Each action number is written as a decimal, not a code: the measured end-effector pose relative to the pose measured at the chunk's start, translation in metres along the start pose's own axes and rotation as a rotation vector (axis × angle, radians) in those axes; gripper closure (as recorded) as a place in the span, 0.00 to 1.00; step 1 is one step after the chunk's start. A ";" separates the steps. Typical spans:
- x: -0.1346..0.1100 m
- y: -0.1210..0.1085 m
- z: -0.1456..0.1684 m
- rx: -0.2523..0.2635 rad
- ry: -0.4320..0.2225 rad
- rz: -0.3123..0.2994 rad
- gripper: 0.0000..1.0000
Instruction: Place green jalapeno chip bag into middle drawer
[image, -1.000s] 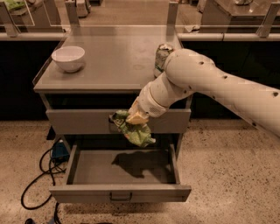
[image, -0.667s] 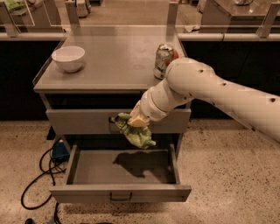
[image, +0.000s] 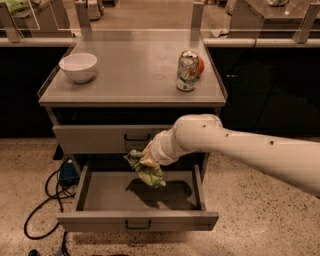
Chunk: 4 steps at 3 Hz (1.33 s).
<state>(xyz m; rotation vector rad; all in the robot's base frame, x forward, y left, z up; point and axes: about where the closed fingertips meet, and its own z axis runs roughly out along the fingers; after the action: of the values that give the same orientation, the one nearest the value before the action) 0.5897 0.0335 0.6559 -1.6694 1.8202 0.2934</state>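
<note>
Your arm (image: 240, 145) is a thick white tube with small dark screw dots and a ringed wrist. Its tan gripper (image: 148, 159) sits just left of frame centre.

The white arm (image: 240, 147) reaches in from four o'clock, and its gripper (image: 149, 159) sits just in front of the closed upper drawer (image: 95, 139), holding the crumpled green chip bag (image: 145, 171). The bag hangs in the air above the open middle drawer (image: 137, 220), over the centre of its floor, with its shadow lying on the grey metal beneath. On the cabinet top (image: 135, 82), a white bowl (image: 78, 66) stands at ten o'clock and a soda can (image: 187, 70) at two o'clock, well apart. A dark cable (image: 40, 205) loops on the speckled floor at eight o'clock.
</note>
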 end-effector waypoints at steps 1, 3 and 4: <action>0.017 0.006 0.048 0.051 -0.001 0.015 1.00; 0.049 0.004 0.115 0.039 -0.011 0.093 1.00; 0.073 0.004 0.143 -0.020 -0.021 0.170 1.00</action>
<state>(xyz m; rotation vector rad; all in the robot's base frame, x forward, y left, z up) 0.6303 0.0555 0.5021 -1.5213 1.9526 0.4013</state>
